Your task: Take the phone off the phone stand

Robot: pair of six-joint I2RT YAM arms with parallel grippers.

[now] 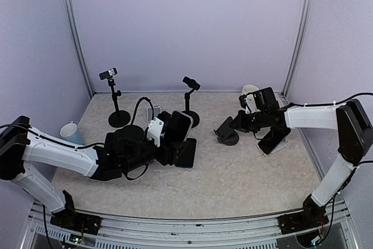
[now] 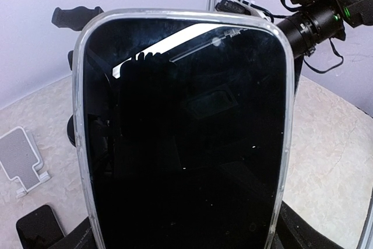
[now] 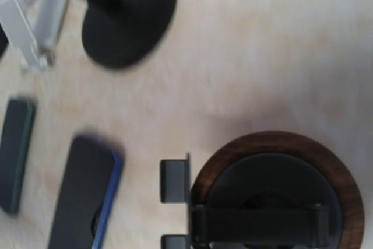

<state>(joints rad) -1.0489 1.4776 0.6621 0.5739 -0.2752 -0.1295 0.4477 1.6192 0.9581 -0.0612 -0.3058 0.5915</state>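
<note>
Left jaws about phone (image 2: 180, 132) — upright

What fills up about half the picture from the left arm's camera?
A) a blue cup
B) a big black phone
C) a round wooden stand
B. The phone covers about half the left wrist view, with its dark glass and see-through edge; table, wall and other things show around it.
</note>
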